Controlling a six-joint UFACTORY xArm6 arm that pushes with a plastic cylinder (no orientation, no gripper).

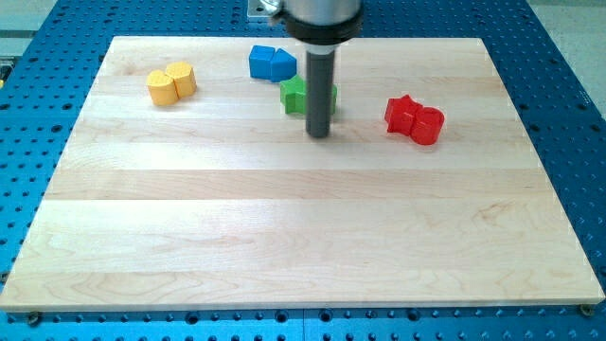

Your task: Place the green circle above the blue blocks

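Note:
Two blue blocks [271,63] sit touching each other near the view's top, left of centre. Just below and right of them lie green blocks [295,95], partly hidden behind my rod; their shapes and which one is the circle cannot be made out. My tip [319,134] rests on the board at the lower right edge of the green blocks, touching or nearly touching them.
Two yellow blocks [171,83] lie together at the view's upper left. Two red blocks [415,118] lie together at the right of my tip. The wooden board [303,237] sits on a blue perforated table.

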